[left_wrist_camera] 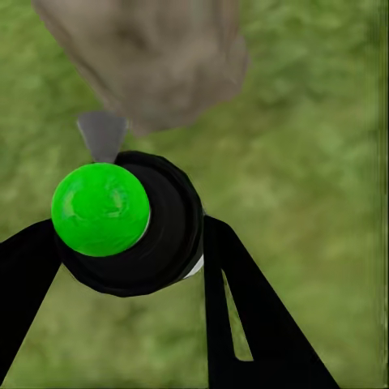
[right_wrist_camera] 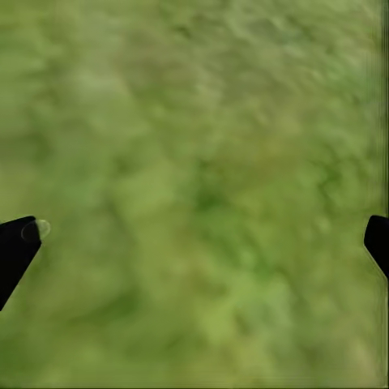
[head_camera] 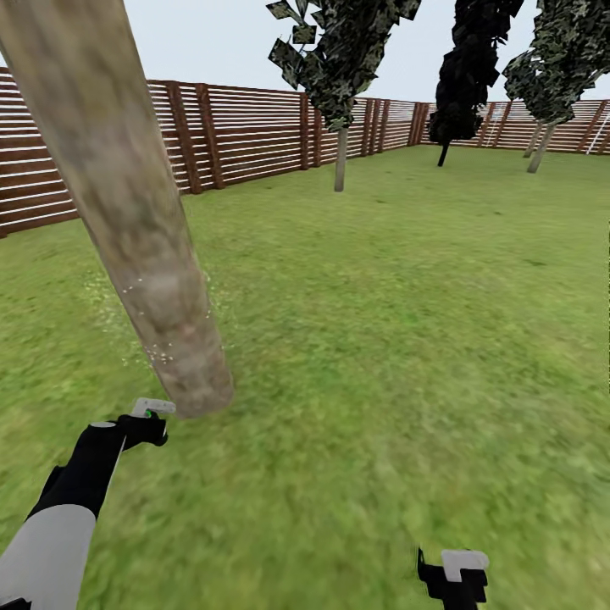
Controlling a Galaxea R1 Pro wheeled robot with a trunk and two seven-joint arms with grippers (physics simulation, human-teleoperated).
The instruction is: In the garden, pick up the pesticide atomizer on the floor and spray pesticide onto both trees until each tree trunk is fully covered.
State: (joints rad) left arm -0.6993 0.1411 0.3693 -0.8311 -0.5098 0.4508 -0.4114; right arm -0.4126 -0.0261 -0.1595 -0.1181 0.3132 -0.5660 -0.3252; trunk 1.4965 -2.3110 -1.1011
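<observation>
- The pesticide atomizer [left_wrist_camera: 130, 223], black-bodied with a green cap, sits pinched between the two fingers of my left end effector [head_camera: 146, 421], its grey nozzle aimed at what stands just ahead.
- Just ahead of that end effector rises the near tree trunk [head_camera: 127, 195], thick, pale and leaning; its base meets the grass right beyond the nozzle.
- Whitish specks of pesticide [head_camera: 161, 352] dot the lower trunk and drift beside it, so I judge the spraying of the first tree is in hand; the upper trunk shows no specks that I can make out.
- My right end effector [head_camera: 453, 576] hangs low over bare lawn [right_wrist_camera: 194, 194], fingers spread wide and holding nothing.
- Far beyond, well apart from both end effectors, a second pale-trunked tree [head_camera: 340, 157] stands near the wooden fence [head_camera: 237, 131].
- Next, I judge, the nozzle needs tilting upward along this trunk to cover what is bare, then a drive to the other tree.
</observation>
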